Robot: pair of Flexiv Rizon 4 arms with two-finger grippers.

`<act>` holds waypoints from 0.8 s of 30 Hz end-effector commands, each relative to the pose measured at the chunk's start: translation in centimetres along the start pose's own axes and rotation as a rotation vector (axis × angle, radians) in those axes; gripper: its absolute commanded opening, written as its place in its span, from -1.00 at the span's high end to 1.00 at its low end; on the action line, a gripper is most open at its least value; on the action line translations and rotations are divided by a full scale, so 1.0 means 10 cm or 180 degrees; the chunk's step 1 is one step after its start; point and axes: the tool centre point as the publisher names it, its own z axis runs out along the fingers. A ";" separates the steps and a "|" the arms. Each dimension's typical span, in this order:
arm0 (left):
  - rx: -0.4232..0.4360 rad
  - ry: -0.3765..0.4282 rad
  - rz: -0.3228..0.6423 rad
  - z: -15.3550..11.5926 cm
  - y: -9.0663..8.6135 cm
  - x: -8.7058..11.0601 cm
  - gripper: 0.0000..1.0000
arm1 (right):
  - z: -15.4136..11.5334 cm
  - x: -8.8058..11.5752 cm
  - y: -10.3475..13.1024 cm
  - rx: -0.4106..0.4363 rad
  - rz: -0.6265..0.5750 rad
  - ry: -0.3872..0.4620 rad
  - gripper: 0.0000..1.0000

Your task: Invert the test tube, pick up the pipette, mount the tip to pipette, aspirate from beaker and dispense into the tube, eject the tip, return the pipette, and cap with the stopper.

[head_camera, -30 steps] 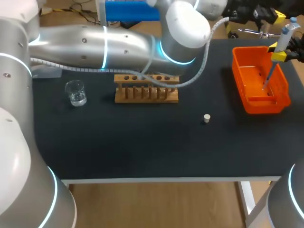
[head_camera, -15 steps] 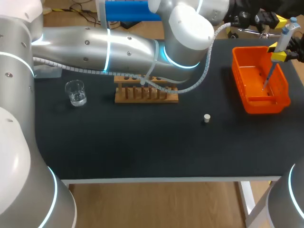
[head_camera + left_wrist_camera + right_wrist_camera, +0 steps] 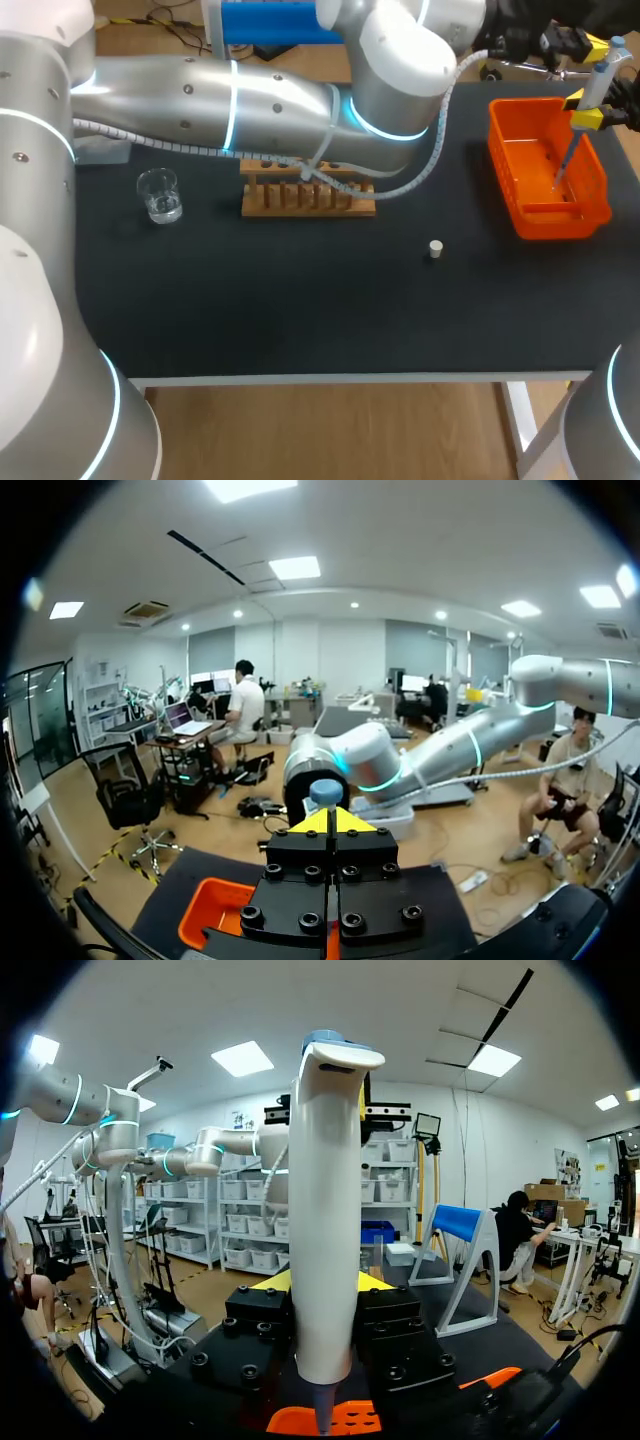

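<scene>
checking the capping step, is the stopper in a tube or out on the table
Out: the stopper sits alone on the table, apart from the rack.

The left arm (image 3: pixel 260 100) stretches from nine o'clock across the table's far side, its elbow bending toward one o'clock. The left gripper (image 3: pixel 335 823) has its yellow tips pressed together with nothing between them. At two o'clock, the right gripper (image 3: pixel 590 112) clamps the pipette (image 3: pixel 325 1210) from both sides.
</scene>
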 end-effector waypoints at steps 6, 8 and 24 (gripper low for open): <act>0.0013 0.0018 -0.0043 0.08 0.11 -0.03 1.00 | -0.02 -0.01 0.00 0.0000 0.0000 0.0017 1.00; 0.0011 0.0016 -0.0055 0.08 0.13 -0.03 1.00 | -0.02 -0.01 0.00 0.0000 0.0000 0.0017 1.00; -0.0028 -0.0009 -0.0097 0.09 0.24 -0.05 1.00 | -0.02 -0.01 0.00 0.0000 0.0000 0.0017 1.00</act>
